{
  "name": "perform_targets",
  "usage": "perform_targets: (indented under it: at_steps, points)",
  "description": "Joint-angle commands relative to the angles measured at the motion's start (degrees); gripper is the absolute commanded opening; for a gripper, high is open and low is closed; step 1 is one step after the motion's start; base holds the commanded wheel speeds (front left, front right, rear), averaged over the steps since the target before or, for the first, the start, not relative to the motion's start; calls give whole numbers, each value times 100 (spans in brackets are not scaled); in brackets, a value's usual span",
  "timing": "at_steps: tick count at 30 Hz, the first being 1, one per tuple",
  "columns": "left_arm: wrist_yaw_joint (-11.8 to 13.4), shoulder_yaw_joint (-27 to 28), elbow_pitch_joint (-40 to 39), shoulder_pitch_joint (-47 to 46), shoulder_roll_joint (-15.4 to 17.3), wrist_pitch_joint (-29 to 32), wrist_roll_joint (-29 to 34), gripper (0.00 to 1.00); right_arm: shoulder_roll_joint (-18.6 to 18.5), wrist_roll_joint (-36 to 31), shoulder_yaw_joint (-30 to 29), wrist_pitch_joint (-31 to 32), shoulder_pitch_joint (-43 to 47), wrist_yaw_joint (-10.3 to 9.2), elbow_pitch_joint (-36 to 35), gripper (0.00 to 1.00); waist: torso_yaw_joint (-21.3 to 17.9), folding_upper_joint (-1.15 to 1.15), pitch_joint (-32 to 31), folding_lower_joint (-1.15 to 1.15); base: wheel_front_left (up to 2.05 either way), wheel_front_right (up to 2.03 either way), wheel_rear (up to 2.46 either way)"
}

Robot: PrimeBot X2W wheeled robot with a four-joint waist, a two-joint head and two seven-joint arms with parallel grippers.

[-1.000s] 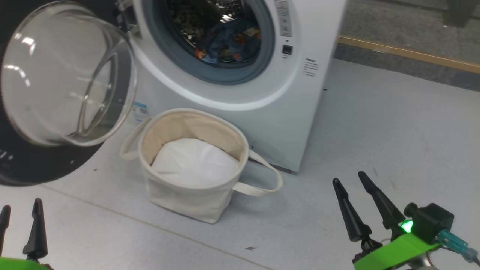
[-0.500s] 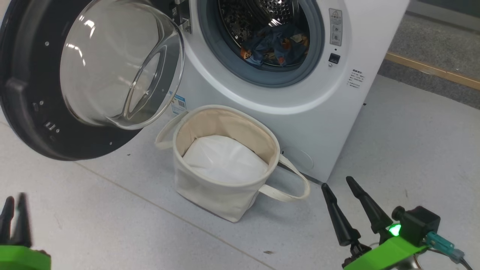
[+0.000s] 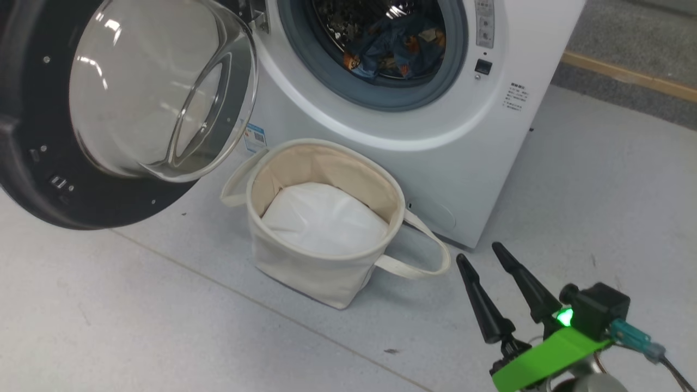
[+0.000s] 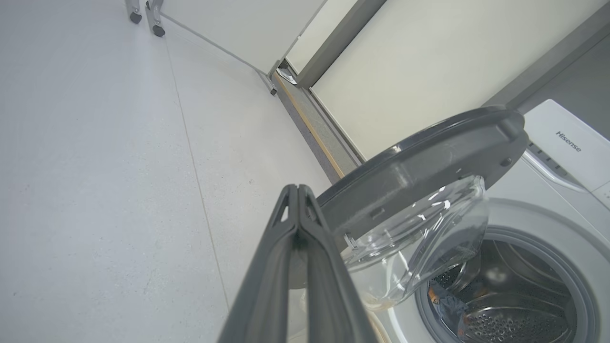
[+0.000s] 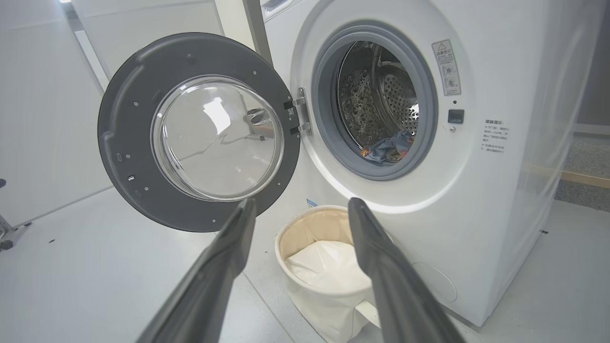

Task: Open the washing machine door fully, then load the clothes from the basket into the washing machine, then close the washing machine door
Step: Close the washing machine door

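— While the washing machine door (image 3: 32, 163) hangs wide on its hinge, left of the porthole, what goes down as the hazard?
— Entry: the clothes (image 3: 392, 46), blue with orange figures, lie in the drum of the washing machine (image 3: 435, 163), low and toward the front, near the grey seal. If a fold lies over the lip, the door may pinch it and fail to latch.
— Basket?
— The basket (image 3: 321, 272) stands on the floor just in front of the machine, under the porthole, with its white pad (image 3: 324, 220) bare. From the right wrist view the door's lower rim looks set to pass above it, but I cannot be sure. A clip would drag or tip it.
— Grippers?
— Left gripper (image 4: 298, 188): fingers pressed together, nothing between them, near the door's outer edge. Right gripper (image 3: 480, 251): fingers apart, empty, low over the floor to the right of the basket, well apart from the door.
— Risk in the push?
— Closed fingertips on a glossy black rim may skid off, and a push on the bulging glass could glance aside. Too soft a push, and the latch may not catch.
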Motion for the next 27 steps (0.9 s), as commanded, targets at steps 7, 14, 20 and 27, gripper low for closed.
perform_targets:
  at_steps: [7, 14, 20, 27]
  points:
    - [-343, 729, 993, -1438, 513, 558, -870, 0, -198, -201, 188, 322, -583, 6, -377, 100, -55, 0, 448, 0, 0, 0, 0]
    - [-551, 939, 2241, -2594, 577, 1025, -1426, 0, -349, -352, 180, 703, -845, 6, -597, 100, -96, 0, 867, 0, 0, 0, 0]
    - [-617, 892, 3113, -3376, 702, 1609, -1613, 0, -470, -498, 147, 1048, -1023, 6, -853, 100, -169, 0, 1243, 0, 0, 0, 0]
    - [-637, 783, 3815, -4135, 826, 1959, -1588, 0, -576, -714, 63, 1434, -1167, 6, -1201, 100, -248, 0, 1715, 0, 0, 0, 0]
